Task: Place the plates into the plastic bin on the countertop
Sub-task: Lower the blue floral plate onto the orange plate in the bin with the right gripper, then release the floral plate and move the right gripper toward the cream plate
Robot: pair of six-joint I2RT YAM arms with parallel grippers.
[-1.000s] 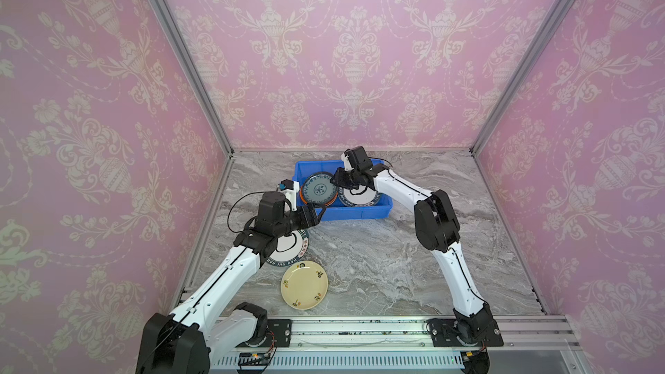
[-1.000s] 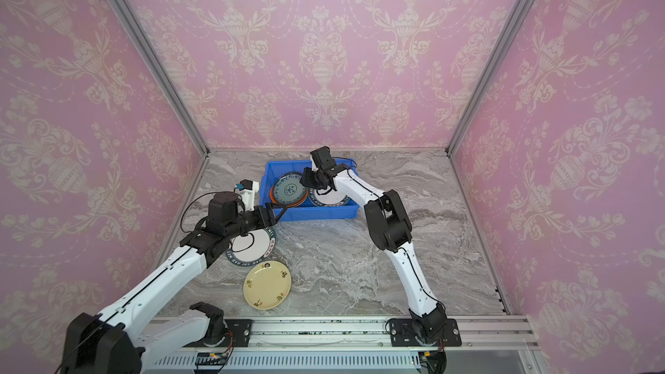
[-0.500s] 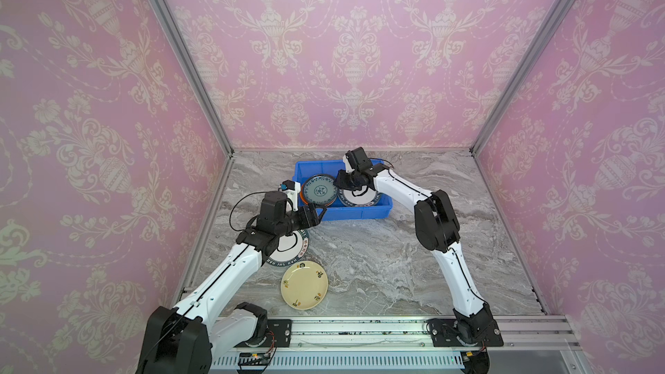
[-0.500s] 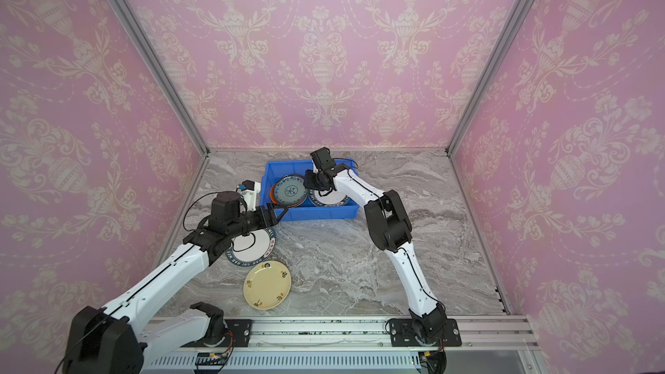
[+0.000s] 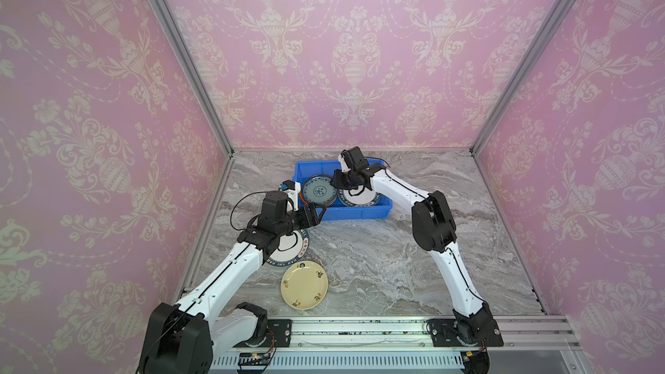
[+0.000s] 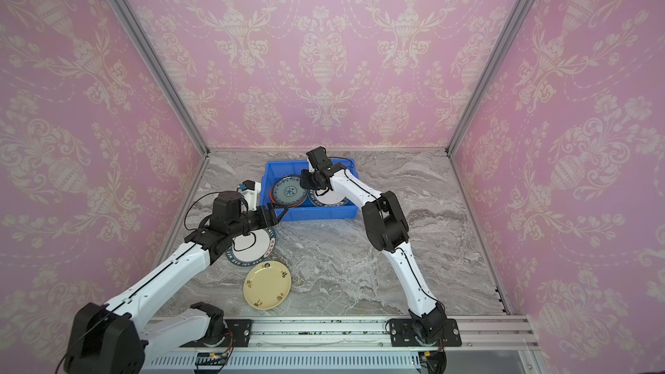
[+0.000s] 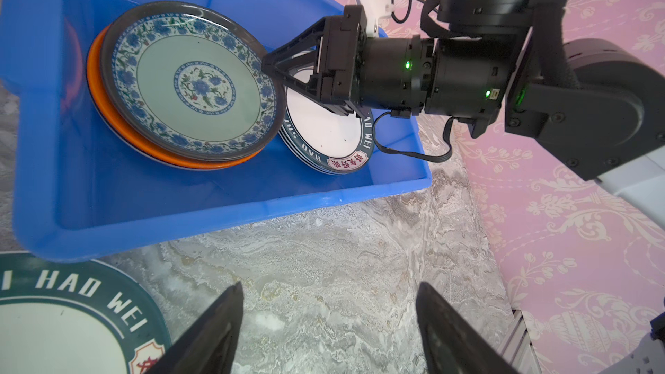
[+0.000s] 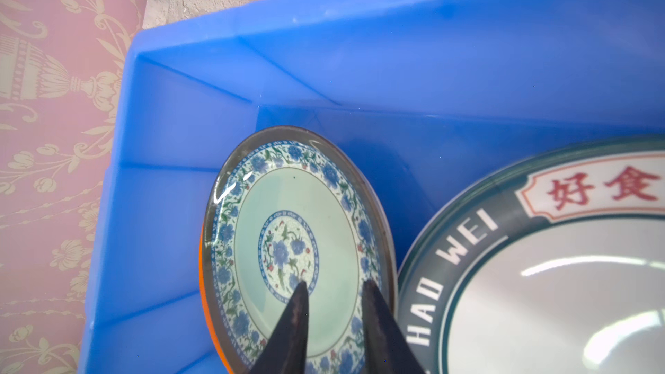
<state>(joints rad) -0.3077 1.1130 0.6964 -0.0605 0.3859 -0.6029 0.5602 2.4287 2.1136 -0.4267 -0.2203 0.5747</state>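
Note:
The blue plastic bin (image 5: 360,215) (image 6: 324,214) stands at the back of the countertop (image 5: 360,264). Inside it a teal patterned plate (image 5: 318,190) (image 7: 194,88) (image 8: 288,210) lies tilted on an orange plate (image 7: 108,116), beside a white lettered plate (image 5: 360,197) (image 7: 324,131). My right gripper (image 5: 334,185) (image 7: 268,64) (image 8: 334,284) hovers over the teal plate's inner edge, its jaws a narrow gap apart with nothing between them. My left gripper (image 5: 316,215) (image 7: 329,286) stands wide open and empty above bare countertop in front of the bin. Another white lettered plate (image 5: 288,250) (image 7: 54,329) and a cream plate (image 5: 304,284) (image 6: 267,284) lie on the countertop.
Pink patterned walls enclose the countertop on three sides. A metal rail (image 5: 360,329) carrying both arm bases runs along the front edge. My left arm passes over the lettered plate on the countertop.
The right gripper's jaws have narrowed slightly over the teal plate. The left gripper has barely moved. The teal plate has shifted slightly; the other plates have not visibly moved.

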